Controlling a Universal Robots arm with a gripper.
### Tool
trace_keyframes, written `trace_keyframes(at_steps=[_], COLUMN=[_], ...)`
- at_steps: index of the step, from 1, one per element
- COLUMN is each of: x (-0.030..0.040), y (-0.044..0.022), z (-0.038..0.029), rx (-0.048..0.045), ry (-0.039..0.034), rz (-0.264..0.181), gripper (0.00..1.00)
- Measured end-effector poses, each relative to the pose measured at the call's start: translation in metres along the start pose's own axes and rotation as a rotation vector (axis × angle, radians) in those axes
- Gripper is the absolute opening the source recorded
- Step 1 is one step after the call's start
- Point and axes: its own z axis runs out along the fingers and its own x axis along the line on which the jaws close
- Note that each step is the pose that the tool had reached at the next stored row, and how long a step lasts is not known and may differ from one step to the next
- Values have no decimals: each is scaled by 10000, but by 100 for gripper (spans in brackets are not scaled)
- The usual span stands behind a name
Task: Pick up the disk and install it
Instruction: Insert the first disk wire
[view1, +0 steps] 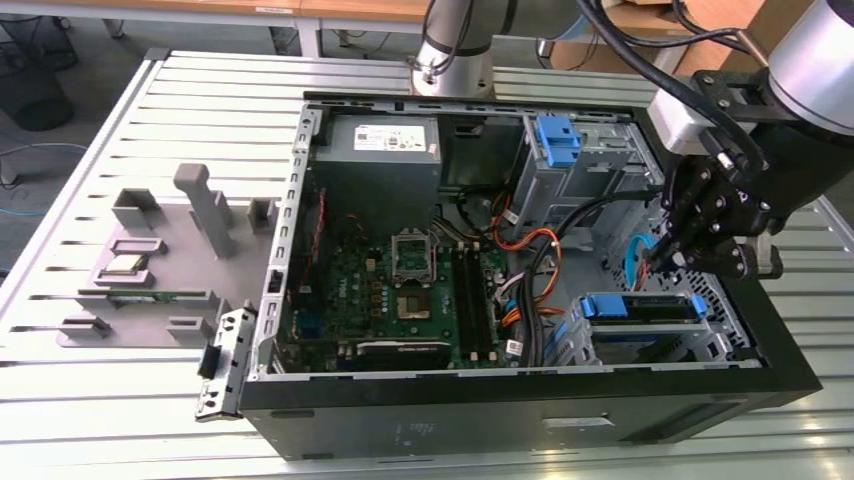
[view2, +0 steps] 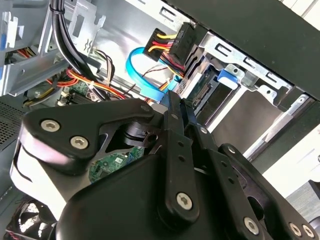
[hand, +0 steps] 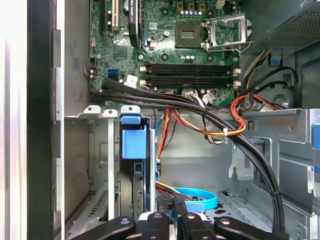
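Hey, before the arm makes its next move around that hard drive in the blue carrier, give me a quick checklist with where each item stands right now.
1. Tool empty: not ok, most likely shut on something thin.
2. Tool apart from the disk: ok, it hangs beside the blue carrier handle without touching it.
3. Disk in the drive bay: ok, it stands in the slot. Whether it is fully seated: cannot tell.
4. Blue data cable clear of the tool: not ok, it loops close by the tool.
5. Black cable bundle clear of the bay: cannot tell, it runs past the bay's end.
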Motion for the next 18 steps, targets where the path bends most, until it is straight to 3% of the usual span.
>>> trace_keyframes(at_steps=[4,13,18], x=[19,78,108], y=[37,95,143], z=[7,18,34], rx=[149,694,951], ry=[16,85,96], rz=[-52,-140,-185], gripper=[16,16,16])
